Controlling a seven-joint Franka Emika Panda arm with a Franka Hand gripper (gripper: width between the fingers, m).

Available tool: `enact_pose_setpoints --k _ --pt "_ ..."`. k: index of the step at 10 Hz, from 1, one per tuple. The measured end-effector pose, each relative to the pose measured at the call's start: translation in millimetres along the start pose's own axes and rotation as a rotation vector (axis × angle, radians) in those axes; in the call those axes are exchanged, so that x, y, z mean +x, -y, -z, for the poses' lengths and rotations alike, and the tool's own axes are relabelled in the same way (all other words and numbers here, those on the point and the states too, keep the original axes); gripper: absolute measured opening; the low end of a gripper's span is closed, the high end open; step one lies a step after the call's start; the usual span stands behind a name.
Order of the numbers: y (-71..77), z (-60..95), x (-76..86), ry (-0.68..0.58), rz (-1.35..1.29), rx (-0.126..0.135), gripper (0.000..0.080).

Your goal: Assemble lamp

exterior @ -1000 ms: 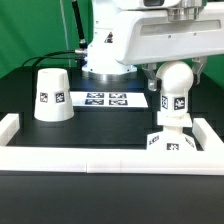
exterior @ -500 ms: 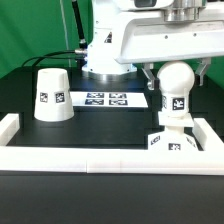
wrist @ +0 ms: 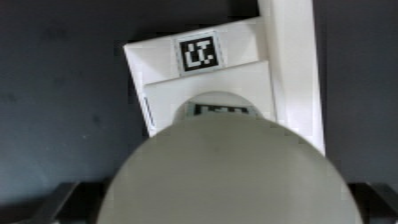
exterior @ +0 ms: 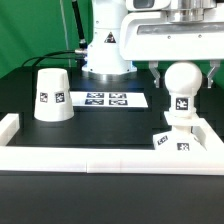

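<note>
The white ball-shaped bulb point(exterior: 183, 88) with a tag on its stem stands upright with the stem down on the flat square base point(exterior: 177, 142), at the exterior view's right, next to the white rail. My gripper point(exterior: 185, 78) is shut on the bulb's ball, one finger point(exterior: 160, 73) on each side. In the wrist view the bulb point(wrist: 222, 165) fills the foreground and hides most of the tagged base point(wrist: 199, 58) beneath it; my gripper point(wrist: 217, 205) shows only as dark fingers at the bulb's flanks. The tapered shade point(exterior: 51, 95) stands alone at the exterior view's left.
The marker board point(exterior: 107, 99) lies flat in front of the robot pedestal point(exterior: 105, 55). A white rail point(exterior: 100, 159) runs along the front, with short side pieces at both ends point(exterior: 9, 125). Black cables lie behind the shade.
My gripper and the bulb have shifted toward the exterior view's right, and the base under the stem has slid the same way, closer to the side rail.
</note>
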State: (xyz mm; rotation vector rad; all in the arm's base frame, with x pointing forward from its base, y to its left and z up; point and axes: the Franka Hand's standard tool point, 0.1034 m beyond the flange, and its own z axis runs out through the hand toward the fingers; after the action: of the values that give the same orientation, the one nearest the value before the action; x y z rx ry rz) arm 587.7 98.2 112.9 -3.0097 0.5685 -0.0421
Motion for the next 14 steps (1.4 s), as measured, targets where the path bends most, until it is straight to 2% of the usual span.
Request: enact_pose_setpoints --k 3,5,6,9,11,12,14 --pt "-0.3 -0.8 0.5 0.012 -0.254 0.005 0.058" --pt "1.1 -1.3 3.7 0.044 -0.431 -0.016 0.058" --pt "1.4 -1.3 8.2 0.044 -0.476 -0.01 0.058" --pt "4.1 -1.7 6.5 0.053 -0.607 -0.001 0.058" --pt "4.8 -1.8 6.0 0.054 -0.602 0.0 0.058" --pt "4.7 -2.0 6.0 0.053 -0.559 0.001 0.0669" --pt "4.6 -3.0 6.4 0.045 -0.485 0.007 0.069"
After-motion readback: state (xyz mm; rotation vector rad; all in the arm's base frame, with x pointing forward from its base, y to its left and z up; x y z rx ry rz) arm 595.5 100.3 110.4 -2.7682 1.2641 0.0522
